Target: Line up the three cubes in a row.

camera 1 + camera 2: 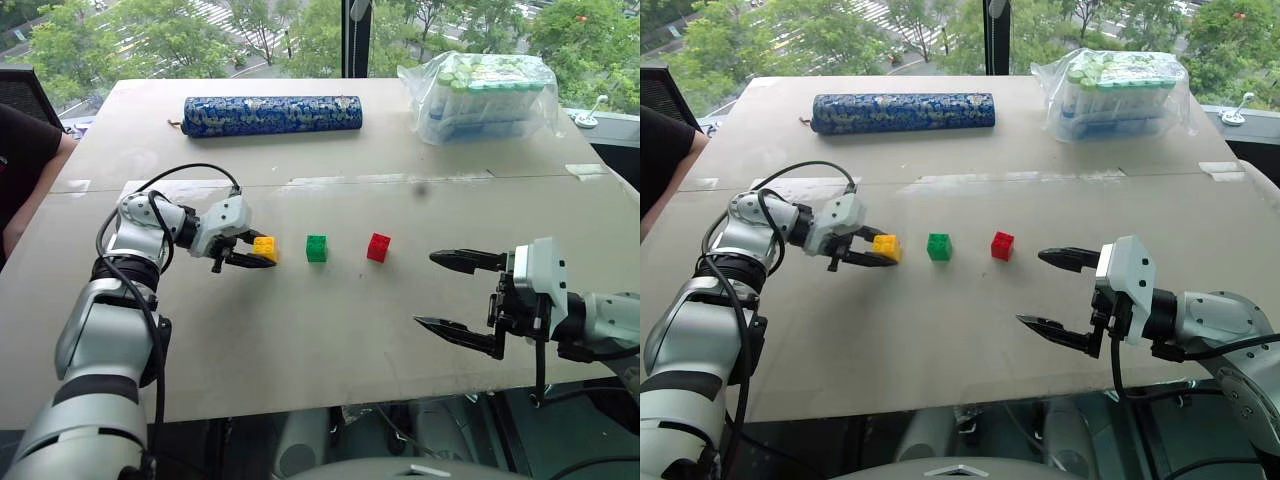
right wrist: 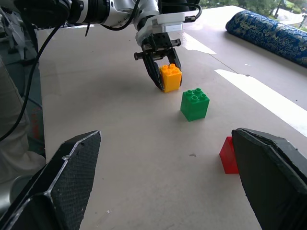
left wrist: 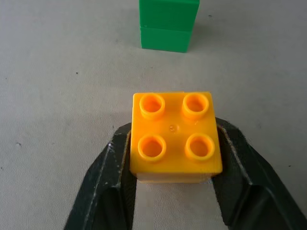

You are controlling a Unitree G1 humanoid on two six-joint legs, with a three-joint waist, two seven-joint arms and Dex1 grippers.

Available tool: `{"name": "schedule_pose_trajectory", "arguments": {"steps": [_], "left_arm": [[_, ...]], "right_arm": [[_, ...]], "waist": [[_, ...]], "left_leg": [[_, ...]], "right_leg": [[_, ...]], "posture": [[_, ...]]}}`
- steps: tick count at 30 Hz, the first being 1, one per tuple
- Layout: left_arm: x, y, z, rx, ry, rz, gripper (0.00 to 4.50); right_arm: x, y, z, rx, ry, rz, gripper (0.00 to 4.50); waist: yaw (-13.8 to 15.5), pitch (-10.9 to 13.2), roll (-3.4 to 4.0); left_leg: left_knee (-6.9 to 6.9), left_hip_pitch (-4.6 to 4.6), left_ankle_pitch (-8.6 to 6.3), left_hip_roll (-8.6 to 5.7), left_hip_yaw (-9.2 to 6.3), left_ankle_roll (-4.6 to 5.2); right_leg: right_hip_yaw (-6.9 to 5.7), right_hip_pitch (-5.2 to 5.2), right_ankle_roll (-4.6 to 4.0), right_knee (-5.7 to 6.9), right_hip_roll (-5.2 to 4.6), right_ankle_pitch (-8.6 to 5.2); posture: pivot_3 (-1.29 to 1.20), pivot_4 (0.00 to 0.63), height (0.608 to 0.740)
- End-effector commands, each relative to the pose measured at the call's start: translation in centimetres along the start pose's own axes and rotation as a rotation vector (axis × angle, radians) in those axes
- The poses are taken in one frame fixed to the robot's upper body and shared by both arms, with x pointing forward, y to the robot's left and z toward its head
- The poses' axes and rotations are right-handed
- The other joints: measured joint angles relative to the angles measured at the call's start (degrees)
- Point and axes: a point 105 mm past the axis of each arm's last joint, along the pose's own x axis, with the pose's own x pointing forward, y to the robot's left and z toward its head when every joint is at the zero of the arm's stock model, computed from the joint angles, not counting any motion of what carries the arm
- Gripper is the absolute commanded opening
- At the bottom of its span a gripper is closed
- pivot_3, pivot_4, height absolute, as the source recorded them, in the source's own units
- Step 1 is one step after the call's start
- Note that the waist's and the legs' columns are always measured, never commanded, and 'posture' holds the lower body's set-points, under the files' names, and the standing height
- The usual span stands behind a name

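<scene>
Three studded cubes stand in a line across the middle of the table: yellow (image 1: 265, 247), green (image 1: 316, 248) and red (image 1: 378, 247), with small gaps between them. My left gripper (image 1: 262, 250) reaches in from the left. It is shut on the yellow cube (image 3: 175, 136), one black finger (image 3: 112, 177) against each side, and the cube rests on the table. The green cube (image 3: 168, 26) lies just beyond it. To the right of the red cube, nearer the front edge, my right gripper (image 1: 424, 290) hovers wide open and holds nothing.
A long blue patterned roll (image 1: 272, 114) lies at the back of the table. At the back right sits a clear bag of tubes (image 1: 485, 95). A person's dark sleeve (image 1: 20, 160) shows at the left edge. The table's front edge (image 1: 330, 405) runs just below my right gripper.
</scene>
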Motion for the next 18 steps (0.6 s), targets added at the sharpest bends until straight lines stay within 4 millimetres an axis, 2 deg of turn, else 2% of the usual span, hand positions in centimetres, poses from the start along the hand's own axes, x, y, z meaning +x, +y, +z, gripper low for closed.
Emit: {"name": "schedule_pose_trajectory", "arguments": {"steps": [1,2,5,10,12,15,18], "left_arm": [[-0.6,0.6,1.1,0.026,-0.043,0.031,3.78],[-0.7,0.6,1.2,0.022,-0.051,0.038,4.00],[-2.0,0.4,1.0,0.004,-0.079,0.078,4.00],[-5.4,-0.8,1.6,-0.056,-0.196,0.248,4.00],[-6.5,-2.4,1.8,-0.136,-0.242,0.300,4.00],[-8.1,-5.2,0.9,-0.291,-0.271,0.413,4.00],[-8.9,-8.7,0.2,-0.439,-0.309,0.526,4.00]], "right_arm": [[-0.5,-0.2,0.9,-0.045,-0.016,-0.010,4.50],[-0.5,-0.2,0.9,-0.044,-0.016,-0.009,4.50],[-0.6,-0.3,0.7,-0.037,-0.015,-0.011,4.50],[-1.5,-0.6,-0.3,-0.004,0.001,-0.040,4.50],[-2.0,-0.7,-0.8,0.010,0.010,-0.067,4.50],[-3.0,-1.1,-1.9,0.038,0.040,-0.125,4.50],[-5.1,-2.3,-4.4,0.075,0.143,-0.249,4.50]], "waist": [[0.0,0.0,0.00],[0.0,0.0,0.00],[-0.1,0.0,0.00],[-1.3,0.0,0.03],[-1.6,0.0,0.04],[-1.7,0.0,0.08],[-1.5,0.0,0.10]], "left_leg": [[0.05,-0.01,-0.01,0.00,-0.02,0.02],[0.07,-0.01,-0.02,0.01,-0.02,0.03],[0.13,-0.02,-0.04,0.01,-0.02,0.05],[0.13,-0.03,-0.07,0.03,-0.03,0.08],[0.13,-0.01,-0.09,0.03,-0.04,0.05],[0.10,0.09,-0.14,0.09,-0.05,-0.06],[0.06,0.21,-0.32,0.13,-0.09,-0.36]], "right_leg": [[-0.01,0.00,0.00,0.00,0.00,0.00],[-0.01,0.00,0.00,0.00,0.00,0.00],[0.00,0.00,0.01,0.01,0.00,0.01],[0.13,0.02,0.02,0.01,-0.04,0.02],[0.33,0.03,0.05,0.02,-0.15,0.05],[0.43,0.05,0.03,0.01,-0.23,0.02],[0.41,0.12,0.02,-0.02,-0.23,-0.01]], "posture": [[0.00,0.150,0.740],[0.00,0.150,0.740],[0.00,0.150,0.740],[0.00,0.150,0.740],[0.00,0.150,0.740],[0.00,0.150,0.740],[0.00,0.150,0.740]]}}
